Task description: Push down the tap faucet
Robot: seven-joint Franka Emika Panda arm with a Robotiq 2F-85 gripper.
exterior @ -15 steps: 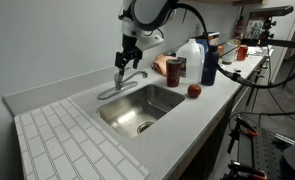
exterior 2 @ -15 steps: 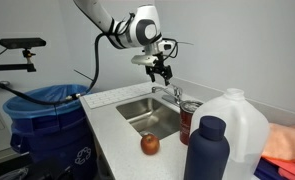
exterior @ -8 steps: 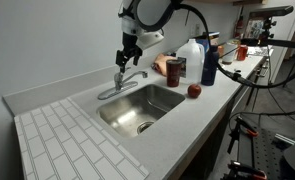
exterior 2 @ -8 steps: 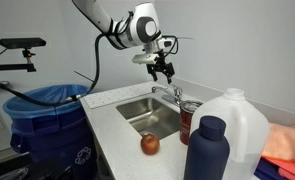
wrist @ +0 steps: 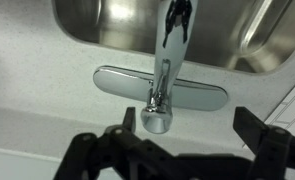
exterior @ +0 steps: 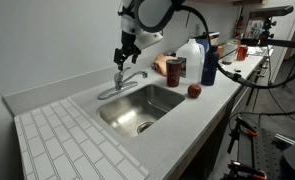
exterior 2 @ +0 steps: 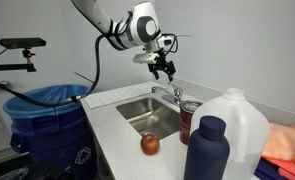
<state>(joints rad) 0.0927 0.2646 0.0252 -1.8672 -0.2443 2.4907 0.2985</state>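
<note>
Tap faucet (wrist: 163, 88) stands on the counter (wrist: 42, 110) at the back edge of the sink basin (wrist: 97, 25). In the wrist view it lies below and between the jaws, nearer to one finger than to the other. Its lever handle (wrist: 157, 121) seems to rise toward the gripper (wrist: 187, 122), whose jaws are spread wide and hold nothing. In an exterior view the gripper (exterior: 121, 62) hangs just above the faucet, and I see no touch between them. I judge that the gripper has risen a little from the faucet and now stays still above it.
</note>
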